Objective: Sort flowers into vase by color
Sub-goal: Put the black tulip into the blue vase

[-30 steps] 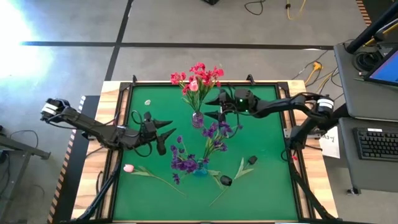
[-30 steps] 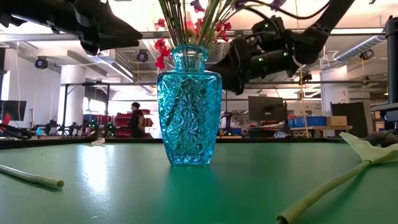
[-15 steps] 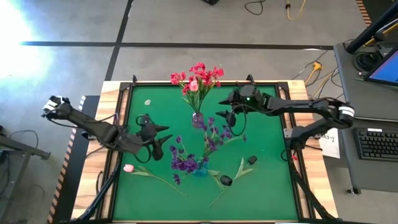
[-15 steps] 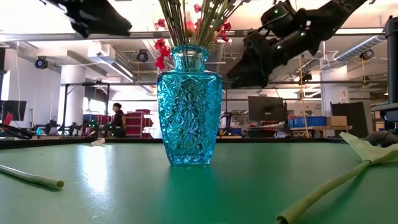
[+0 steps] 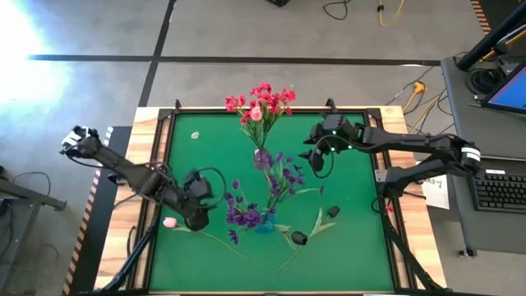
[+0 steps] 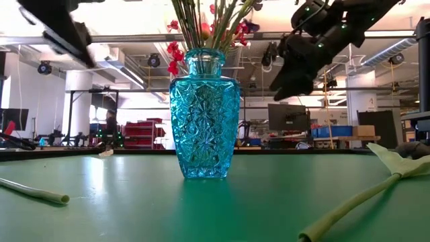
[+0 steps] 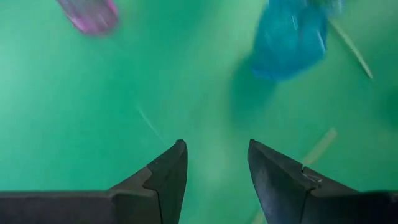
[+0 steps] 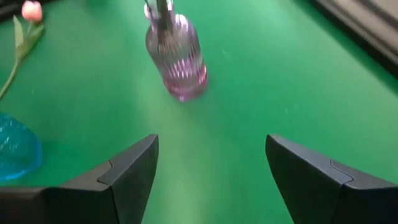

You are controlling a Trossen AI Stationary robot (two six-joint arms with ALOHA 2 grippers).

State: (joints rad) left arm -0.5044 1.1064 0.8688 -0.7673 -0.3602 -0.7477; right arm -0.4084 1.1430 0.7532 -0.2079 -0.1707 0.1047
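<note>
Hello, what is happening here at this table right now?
A two-armed robot is sorting artificial flowers into vases by color. The blue vase holds purple sprays, and the purple vase holds red blooms. A pink tulip and a few other stems lie loose on the green mat. The left gripper hangs open and empty near the tulip. The right gripper is open and empty too, beside the purple vase.

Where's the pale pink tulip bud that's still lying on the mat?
In the high view, the pale pink tulip bud lies near the mat's front-left edge, just beside the left gripper and left of the blue vase.
</note>
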